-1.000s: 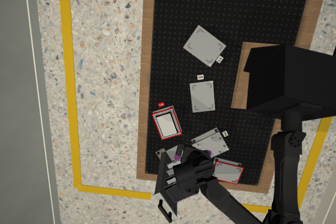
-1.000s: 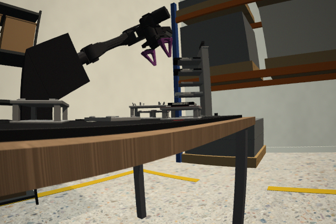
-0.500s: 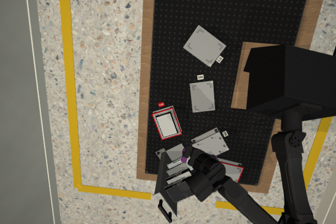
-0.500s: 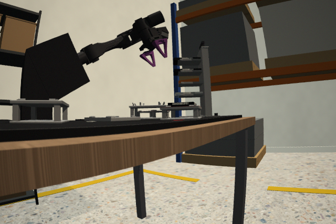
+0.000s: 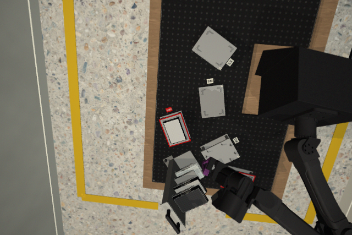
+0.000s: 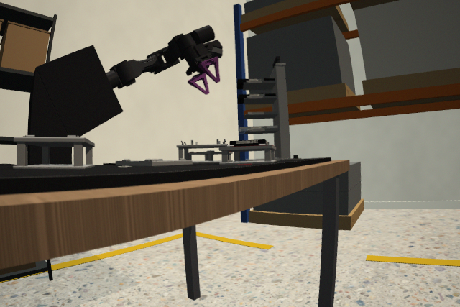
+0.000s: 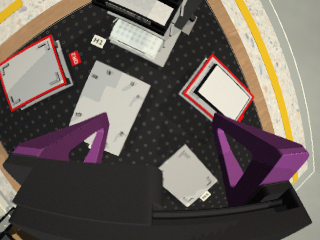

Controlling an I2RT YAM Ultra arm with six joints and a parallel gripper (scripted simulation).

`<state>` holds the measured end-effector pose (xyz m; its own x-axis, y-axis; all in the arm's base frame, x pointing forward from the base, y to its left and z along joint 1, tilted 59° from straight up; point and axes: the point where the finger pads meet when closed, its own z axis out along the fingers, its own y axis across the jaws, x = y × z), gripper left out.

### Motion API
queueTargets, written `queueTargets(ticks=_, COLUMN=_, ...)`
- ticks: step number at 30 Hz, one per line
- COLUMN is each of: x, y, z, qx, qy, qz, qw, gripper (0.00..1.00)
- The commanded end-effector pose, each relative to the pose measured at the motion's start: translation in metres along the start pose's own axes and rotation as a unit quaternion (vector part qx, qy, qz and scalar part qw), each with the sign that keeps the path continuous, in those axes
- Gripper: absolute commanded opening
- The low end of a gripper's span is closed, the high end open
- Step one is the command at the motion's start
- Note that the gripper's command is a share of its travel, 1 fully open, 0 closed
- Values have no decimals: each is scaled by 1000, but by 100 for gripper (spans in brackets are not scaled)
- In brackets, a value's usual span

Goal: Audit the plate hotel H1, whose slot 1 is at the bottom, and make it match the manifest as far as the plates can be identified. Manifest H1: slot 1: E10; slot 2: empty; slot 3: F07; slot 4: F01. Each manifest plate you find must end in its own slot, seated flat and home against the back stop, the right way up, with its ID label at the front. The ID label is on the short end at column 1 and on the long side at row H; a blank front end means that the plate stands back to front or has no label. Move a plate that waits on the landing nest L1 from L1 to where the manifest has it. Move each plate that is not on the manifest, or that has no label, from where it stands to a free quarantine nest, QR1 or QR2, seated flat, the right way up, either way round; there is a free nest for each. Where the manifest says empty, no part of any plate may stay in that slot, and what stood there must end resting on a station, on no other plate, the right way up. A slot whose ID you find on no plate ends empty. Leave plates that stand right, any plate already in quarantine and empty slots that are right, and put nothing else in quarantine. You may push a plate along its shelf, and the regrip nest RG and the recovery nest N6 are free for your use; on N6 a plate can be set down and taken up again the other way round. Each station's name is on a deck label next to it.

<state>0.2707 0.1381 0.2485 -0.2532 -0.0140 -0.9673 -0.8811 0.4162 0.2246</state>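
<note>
The plate hotel H1 (image 5: 170, 181) (image 6: 281, 110) (image 7: 188, 10) stands at the deck's near corner. A dark plate (image 5: 191, 198) (image 6: 256, 82) lies in its top slot. Below it is a second plate (image 5: 186, 184) (image 6: 256, 98) (image 7: 134, 7). Lower down, a pale plate (image 5: 190, 170) (image 7: 136, 36) sticks out at the front. I cannot read any ID labels. Nest QR1 (image 5: 163, 126) (image 7: 196, 82) holds a white plate (image 5: 174, 130) (image 7: 220, 90). Nest QR2 (image 7: 30, 76) is bare. My gripper (image 5: 207, 167) (image 6: 206, 78) (image 7: 160, 118) is open and empty. It hangs high in front of the hotel.
The landing nest L1 (image 5: 213, 47), the nest N6 (image 5: 212, 100) (image 7: 188, 176) and the regrip nest RG (image 5: 220, 149) (image 7: 110, 103) are bare. The robot's black base box (image 5: 307, 81) (image 6: 70, 95) stands at the deck's right side. My arm hides most of QR2 in the top view.
</note>
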Motion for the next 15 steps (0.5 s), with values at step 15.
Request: queueTargets(ticks=15, x=4, y=87, z=-23, qx=59, qy=-110, qz=180, qw=976, gripper=100)
